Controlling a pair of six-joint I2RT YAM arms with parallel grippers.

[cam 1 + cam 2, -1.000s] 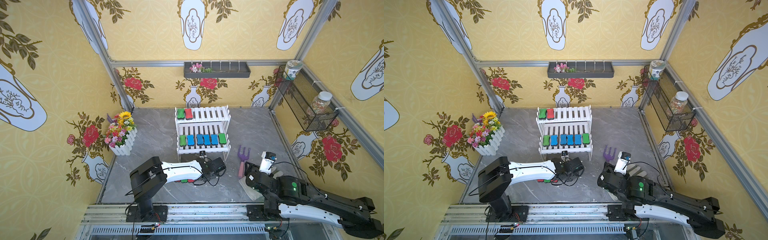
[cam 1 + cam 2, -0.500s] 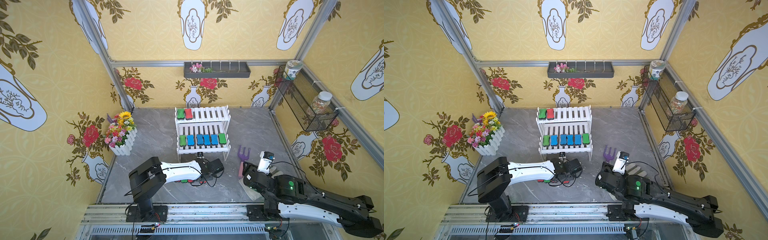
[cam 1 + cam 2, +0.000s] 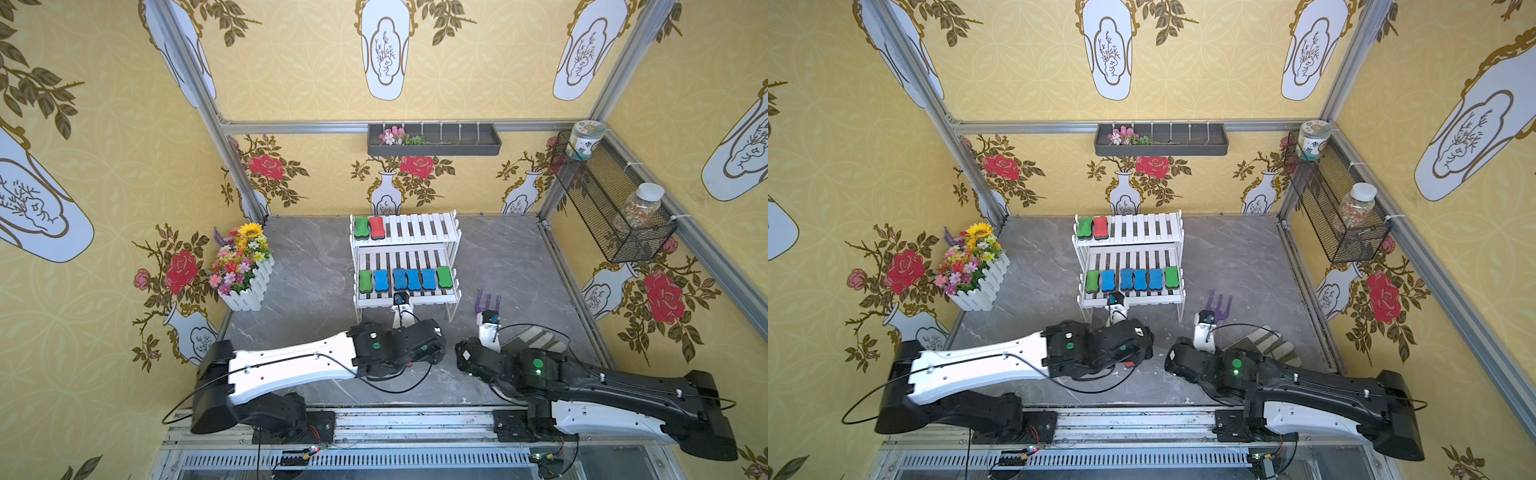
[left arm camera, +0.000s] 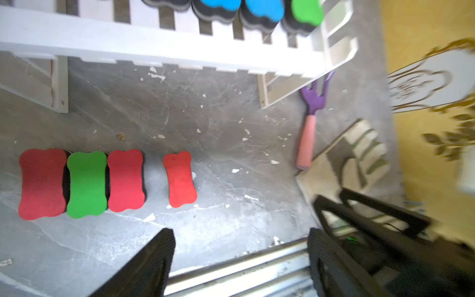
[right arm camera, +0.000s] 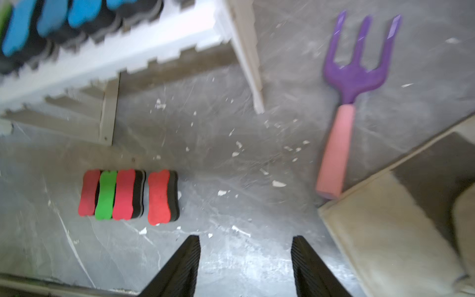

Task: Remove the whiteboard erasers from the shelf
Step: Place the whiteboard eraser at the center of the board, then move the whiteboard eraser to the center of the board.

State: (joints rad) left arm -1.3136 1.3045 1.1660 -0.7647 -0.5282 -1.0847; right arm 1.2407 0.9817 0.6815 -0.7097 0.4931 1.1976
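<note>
The white shelf (image 3: 419, 228) (image 3: 1142, 226) stands mid-table. Its upper tier carries a green eraser (image 3: 361, 227) and a red eraser (image 3: 377, 227). Along the lower tier sit several blue erasers (image 3: 400, 279) between two green ones (image 3: 365, 280) (image 3: 444, 277). On the floor before the shelf lie a red eraser (image 4: 42, 183), a green one (image 4: 87, 183) and a red one (image 4: 125, 180) packed together, with another red one (image 4: 180, 178) (image 5: 158, 196) slightly apart. My left gripper (image 4: 240, 236) hangs open and empty above the floor near them. My right gripper (image 5: 245, 239) is open and empty too.
A purple garden fork with a pink handle (image 3: 484, 301) (image 5: 357, 74) lies right of the shelf, beside a beige glove (image 3: 540, 336). A flower box (image 3: 243, 270) stands at the left wall. A dark wall tray (image 3: 432, 141) and a wire basket (image 3: 611, 208) holding jars hang higher up.
My left arm has lifted up from the floor by the loose erasers. My right arm has shifted left, toward the shelf's front.
</note>
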